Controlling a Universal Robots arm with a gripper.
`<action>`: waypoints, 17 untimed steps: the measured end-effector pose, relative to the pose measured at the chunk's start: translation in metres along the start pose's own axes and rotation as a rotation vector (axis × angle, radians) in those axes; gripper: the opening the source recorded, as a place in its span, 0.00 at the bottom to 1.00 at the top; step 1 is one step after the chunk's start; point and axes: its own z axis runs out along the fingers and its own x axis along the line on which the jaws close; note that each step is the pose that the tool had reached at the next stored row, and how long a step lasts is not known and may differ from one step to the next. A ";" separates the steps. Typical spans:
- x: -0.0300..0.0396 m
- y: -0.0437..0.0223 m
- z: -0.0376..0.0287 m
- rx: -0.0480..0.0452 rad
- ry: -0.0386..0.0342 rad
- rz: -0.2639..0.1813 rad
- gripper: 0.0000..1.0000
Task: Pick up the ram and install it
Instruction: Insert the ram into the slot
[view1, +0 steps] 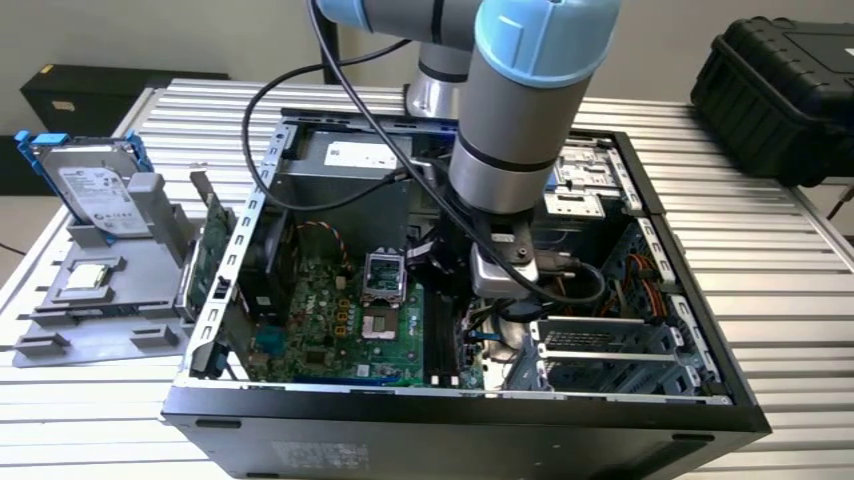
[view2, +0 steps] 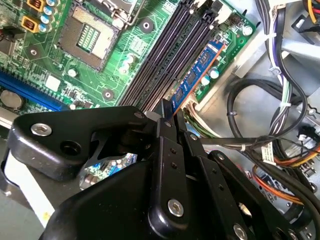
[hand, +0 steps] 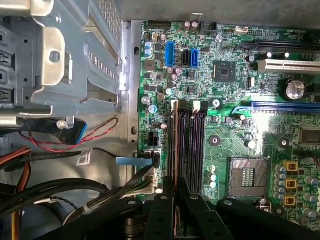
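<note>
The ram (view2: 197, 75) is a thin blue stick with an orange upper edge, standing on edge along the outermost memory slot of the motherboard (hand: 225, 115). In the first wrist view the ram (hand: 174, 145) shows edge-on as a thin copper-toned line in that slot. My gripper (view2: 167, 119) is shut on the near end of the stick, a black finger (hand: 166, 192) pressed to each side. In the exterior view the gripper (view1: 458, 300) reaches down into the open computer case (view1: 441, 420), over the memory slots (view1: 447, 345). Whether the stick is fully seated I cannot tell.
Bundled cables (view2: 280, 100) lie right beside the slot, and a metal drive cage (hand: 60, 55) stands close by. The CPU socket (hand: 247, 177) lies on the slots' other side. Outside the case, on the exterior view's left, a grey fixture (view1: 94, 310) holds a hard drive (view1: 94, 185) and a green card (view1: 207, 250).
</note>
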 end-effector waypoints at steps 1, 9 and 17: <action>0.0003 -0.0002 0.0011 0.0000 -0.0001 0.000 0.00; 0.0011 -0.0003 0.0023 0.0000 -0.0001 0.000 0.00; 0.0012 -0.0003 0.0031 -0.0001 -0.0001 0.000 0.00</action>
